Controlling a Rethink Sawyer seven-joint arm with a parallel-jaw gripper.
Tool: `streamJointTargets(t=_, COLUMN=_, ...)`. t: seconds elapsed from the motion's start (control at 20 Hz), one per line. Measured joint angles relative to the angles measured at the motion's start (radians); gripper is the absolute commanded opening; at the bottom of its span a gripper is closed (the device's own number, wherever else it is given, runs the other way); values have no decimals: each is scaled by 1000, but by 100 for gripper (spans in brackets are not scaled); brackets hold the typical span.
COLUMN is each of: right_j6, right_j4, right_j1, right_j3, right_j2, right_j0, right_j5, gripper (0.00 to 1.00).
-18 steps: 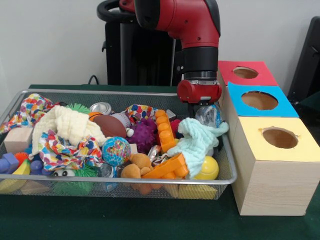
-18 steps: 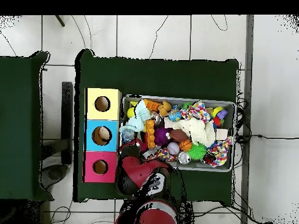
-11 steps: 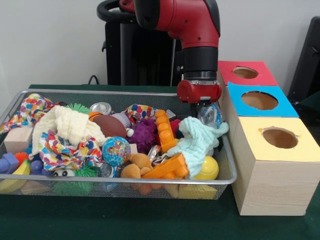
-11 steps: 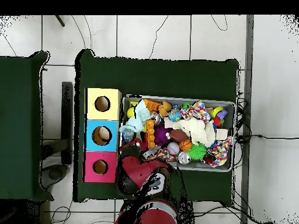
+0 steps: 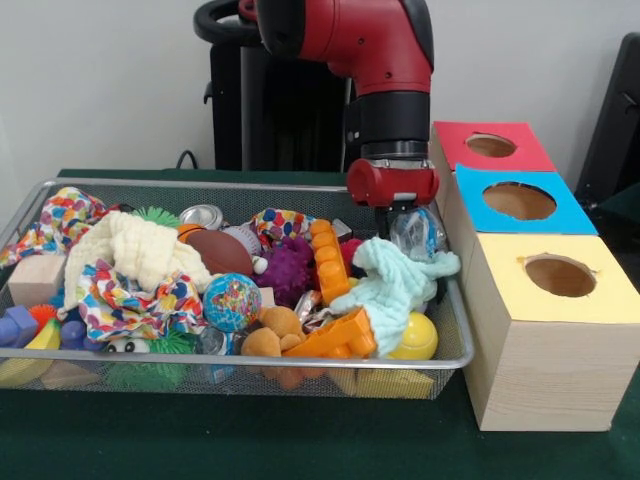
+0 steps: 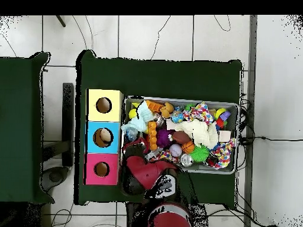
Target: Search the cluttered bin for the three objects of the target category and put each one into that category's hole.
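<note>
A wire mesh bin (image 5: pixel 120 188) was seen filling the left and centre of the front view, stuffed with toys. At its right end the gripper (image 5: pixel 408 226) was parked low, right under the red wrist collar, and a clear crinkly plastic thing (image 5: pixel 415 232) was held up against it. Whether the claw was actually clamped on that plastic couldn't be told, since the tips were hidden behind it. A mint-green fuzzy cloth (image 5: pixel 395 283) was draped just below, touching the plastic, over a smooth yellow ball (image 5: pixel 418 340). Chunky orange studded blocks (image 5: pixel 332 262) and a knobbly purple ball (image 5: pixel 288 268) were piled beside it. At the right of the frame, three wooden boxes were lined up, topped red (image 5: pixel 525 155), blue (image 5: pixel 570 212) and yellow (image 5: pixel 610 297), each cut with a round hole. Overhead, the same cloth (image 6: pixel 138 122) was seen at the bin's left end, next to the blue box (image 6: pixel 93 137).
</note>
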Motion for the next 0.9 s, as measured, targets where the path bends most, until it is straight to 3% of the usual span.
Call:
streamJointTargets(t=0.5, right_j6=1, right_j4=-1, right_j1=-72, right_j3=28, right_j2=47, right_j0=-83, right_j5=-21, gripper=0)
streamJointTargets(t=0.9, right_j6=1, right_j4=-1, right_j1=-98, right_j3=31, right_j2=63, right_j0=-94, right_j5=-56, gripper=0)
